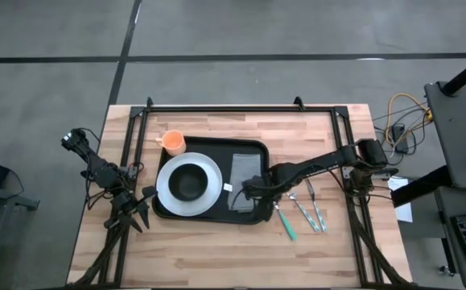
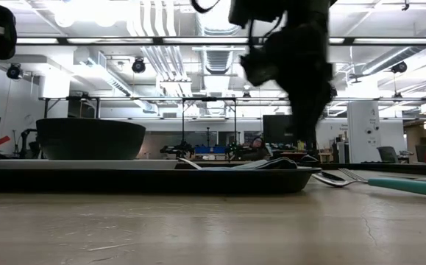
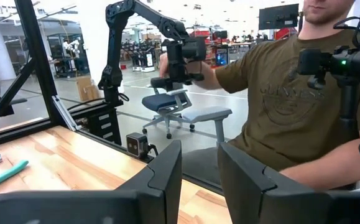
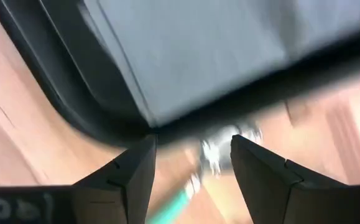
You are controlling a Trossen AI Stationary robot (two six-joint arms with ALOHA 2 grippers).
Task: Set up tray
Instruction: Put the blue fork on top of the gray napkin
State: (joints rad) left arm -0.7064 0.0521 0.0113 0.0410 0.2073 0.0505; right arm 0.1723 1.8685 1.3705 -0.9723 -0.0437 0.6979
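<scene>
While the wooden table (image 1: 241, 250) fills most of the high view, the black tray (image 1: 208, 145) is seen lying flat on its middle, directly beneath and to the left of the right gripper (image 1: 245, 192). That gripper is held low over the tray's near right corner, and its fingers (image 4: 133, 171) are spread apart with nothing between them; in the right wrist view the tray's rounded rim and a grey folded napkin (image 4: 192, 56) are seen just beyond the fingertips. On the tray, left of the right gripper, a round white plate (image 1: 168, 189) is set, and a small black bowl (image 1: 188, 182) rests in it. The napkin (image 1: 245, 173) lies flat on the tray just behind the gripper. An orange cup (image 1: 173, 142) stands at the tray's far left corner, well apart from the gripper. Off the tray, just to the gripper's right, a teal-handled utensil (image 1: 286, 223) and two metal utensils (image 1: 313, 211) lie on bare wood. The left gripper (image 1: 133, 211) waits at the table's left edge, fingers (image 3: 161, 174) parted and empty
</scene>
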